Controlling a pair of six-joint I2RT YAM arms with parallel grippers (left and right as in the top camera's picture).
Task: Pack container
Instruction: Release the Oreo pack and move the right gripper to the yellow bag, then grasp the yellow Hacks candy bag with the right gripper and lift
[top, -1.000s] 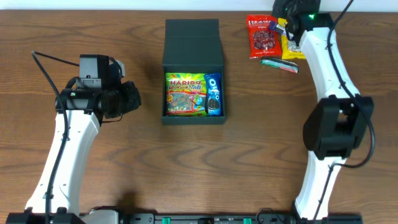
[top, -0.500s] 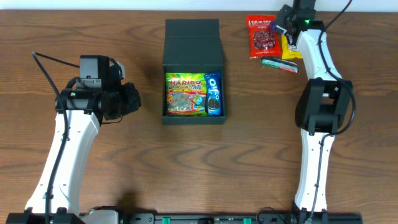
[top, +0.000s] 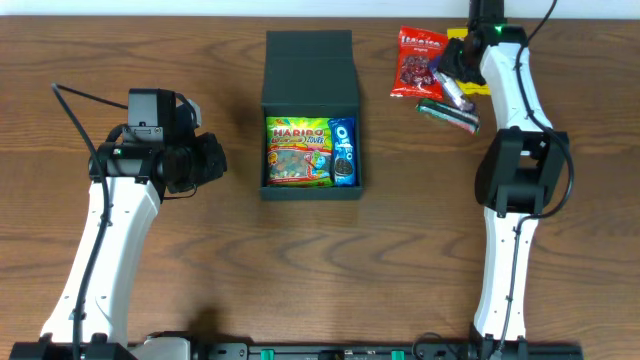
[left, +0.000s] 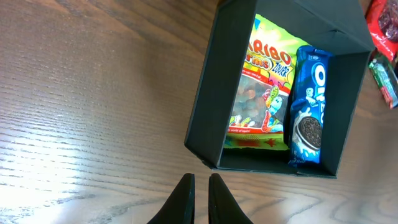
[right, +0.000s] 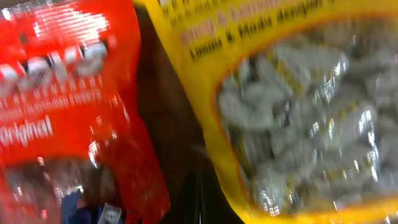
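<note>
The dark teal-black box (top: 311, 191) stands open at the table's middle, its flap lid (top: 310, 70) folded back. A Haribo bag (top: 297, 152) and a blue Oreo pack (top: 342, 152) lie inside; both also show in the left wrist view, Haribo (left: 261, 93) and Oreo (left: 309, 102). My left gripper (top: 216, 160) is shut and empty, left of the box; its tips (left: 200, 193) hover over bare wood. My right gripper (top: 452, 80) is low between a red snack packet (top: 413, 58) and a yellow packet (right: 298, 93), fingers (right: 202, 199) together.
A green packet (top: 450, 113) lies tilted just in front of the right gripper. The red packet (right: 62, 93) fills the left of the blurred right wrist view. The box's near wall (left: 208, 106) faces the left gripper.
The right gripper moved down and toward the front among the packets. The red packet tilted and shifted left, and the green packet slid toward the front. The left arm stayed still.
</note>
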